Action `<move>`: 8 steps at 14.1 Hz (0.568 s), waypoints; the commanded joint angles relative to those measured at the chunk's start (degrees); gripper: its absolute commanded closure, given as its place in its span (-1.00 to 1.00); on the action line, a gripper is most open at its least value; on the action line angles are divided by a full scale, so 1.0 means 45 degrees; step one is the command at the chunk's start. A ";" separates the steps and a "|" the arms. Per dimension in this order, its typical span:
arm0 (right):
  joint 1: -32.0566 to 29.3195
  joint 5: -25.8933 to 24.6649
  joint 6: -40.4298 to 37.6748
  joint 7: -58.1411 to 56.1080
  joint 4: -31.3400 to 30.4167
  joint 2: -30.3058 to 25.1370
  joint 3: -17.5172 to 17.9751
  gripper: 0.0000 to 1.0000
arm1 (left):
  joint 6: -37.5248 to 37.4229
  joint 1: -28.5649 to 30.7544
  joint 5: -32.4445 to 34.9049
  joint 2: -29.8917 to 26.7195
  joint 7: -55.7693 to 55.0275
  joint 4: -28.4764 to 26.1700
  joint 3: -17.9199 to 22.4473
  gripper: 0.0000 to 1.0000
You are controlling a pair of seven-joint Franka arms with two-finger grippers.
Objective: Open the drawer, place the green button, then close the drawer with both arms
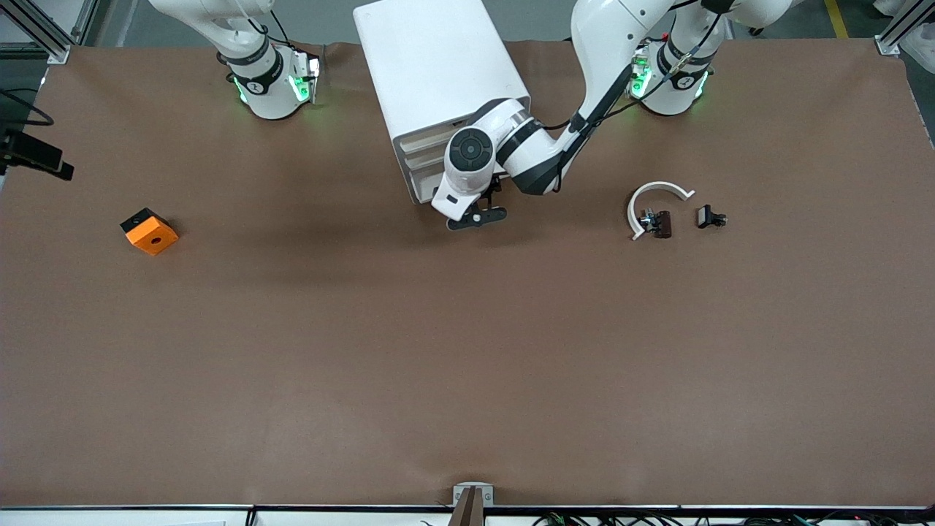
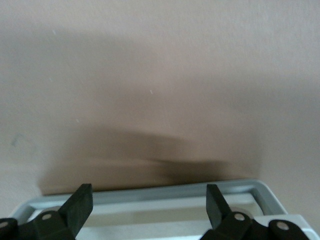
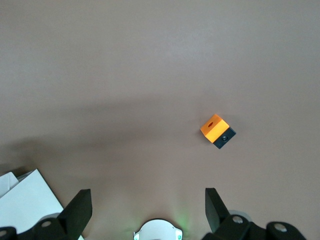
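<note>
The white cabinet (image 1: 438, 66) stands between the two arm bases, its tray fronts facing the front camera. The drawer (image 1: 422, 191) is the lowest tray; its pale rim also shows in the left wrist view (image 2: 150, 196), right under the fingers. My left gripper (image 1: 476, 217) hangs low in front of the drawer, near its middle, and it is open and empty (image 2: 149, 202). My right gripper (image 3: 148, 200) is open and empty, high over its own green-lit base (image 3: 157, 231), and it shows at the left edge of the front view. No green-capped button shows.
An orange block with a hole (image 1: 150, 231) lies toward the right arm's end and shows in the right wrist view (image 3: 217, 131). A white arc (image 1: 654, 202) with black-brown parts (image 1: 657, 223) and a small black part (image 1: 710, 217) lie toward the left arm's end.
</note>
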 commanded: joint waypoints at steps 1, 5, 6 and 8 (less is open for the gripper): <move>-0.0118 0.0075 0.0184 -0.0008 -0.0962 -0.0807 0.0249 -1.00 | 0.0143 -0.0009 -0.0374 -0.0305 0.0009 -0.0336 -0.0136 -1.00; 0.0195 0.0037 0.0789 -0.0028 -0.1744 -0.1393 0.0249 -1.00 | 0.0143 -0.0009 -0.1055 -0.0285 0.0028 -0.0336 -0.0390 -1.00; 0.0292 -0.0022 0.0809 -0.0008 -0.1822 -0.1491 0.0268 -1.00 | 0.0143 -0.0028 -0.1212 -0.0266 0.0028 -0.0394 -0.0390 -1.00; 0.0312 -0.0022 0.0945 -0.0008 -0.2094 -0.1666 0.0249 -1.00 | 0.0143 -0.0009 -0.1291 -0.0227 0.0048 -0.0511 -0.0565 -1.00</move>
